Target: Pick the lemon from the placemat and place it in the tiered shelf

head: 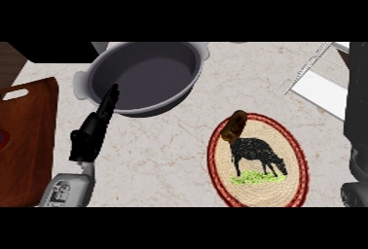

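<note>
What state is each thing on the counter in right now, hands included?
Left hand: closed, fingers together, holding nothing.
Right hand: cut off at the right edge, cannot tell.
Lemon: lying on the upper rim of the placemat, not held.
Pot: upright, uncovered, nothing inside.
Tiered shelf: no lemon on the visible part.

Home kitchen, by the look of it. Pale marble-pattern table [165,146] w/ cookware on it: big grey two-handled pot [155,73] at the back, reddish wooden cutting board [28,141] w/ grip hole at left, round woven placemat [269,192] w/ a grazing-animal print. Top right, prob. a white tiered shelf [320,85], only partly in view.
</note>
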Robot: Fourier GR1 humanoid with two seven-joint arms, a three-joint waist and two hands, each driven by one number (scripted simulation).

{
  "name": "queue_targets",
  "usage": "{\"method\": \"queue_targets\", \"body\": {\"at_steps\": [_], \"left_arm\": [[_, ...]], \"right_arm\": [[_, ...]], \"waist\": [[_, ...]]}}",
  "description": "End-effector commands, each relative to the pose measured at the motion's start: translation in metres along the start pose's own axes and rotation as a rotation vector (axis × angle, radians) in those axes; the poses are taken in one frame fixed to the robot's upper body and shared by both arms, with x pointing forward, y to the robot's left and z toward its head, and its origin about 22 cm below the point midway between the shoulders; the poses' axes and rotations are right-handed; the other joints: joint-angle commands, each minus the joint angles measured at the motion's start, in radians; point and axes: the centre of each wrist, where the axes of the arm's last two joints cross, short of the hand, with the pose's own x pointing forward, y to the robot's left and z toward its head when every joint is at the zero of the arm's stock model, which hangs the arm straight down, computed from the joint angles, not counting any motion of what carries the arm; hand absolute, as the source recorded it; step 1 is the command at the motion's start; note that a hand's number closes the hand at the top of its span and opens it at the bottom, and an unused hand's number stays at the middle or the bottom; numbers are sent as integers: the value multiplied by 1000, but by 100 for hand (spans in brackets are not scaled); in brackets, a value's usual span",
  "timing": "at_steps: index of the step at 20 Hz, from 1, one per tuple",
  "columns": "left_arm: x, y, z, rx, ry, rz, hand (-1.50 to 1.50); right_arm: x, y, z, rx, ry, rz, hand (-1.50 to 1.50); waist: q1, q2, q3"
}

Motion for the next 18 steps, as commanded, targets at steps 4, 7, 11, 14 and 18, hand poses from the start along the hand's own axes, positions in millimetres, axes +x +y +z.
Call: {"method": "queue_targets", "body": {"at_steps": [4,7,11,14,18], "left_arm": [[-2,6,-3,-14,27,17,0],[-7,13,-4,-2,28,-4,0],[-15,5,3,-23,30,4,0],[-5,-3,3,-18,21,-2,0],[12,-7,-13,-13,27,19,0]], "right_arm": [[-10,20,-11,-19,16,94,150],[-26,45,-29,-64,-41,147,150],[-46,77,-39,-78,-79,96,150],[-53,85,-51,-105,-26,133,150],[-60,65,-60,-131,19,-199,150]], "waist": [[1,3,-3],[4,6,-3],[15,12,-2],[14,9,-2],[2,7,-1]]}}
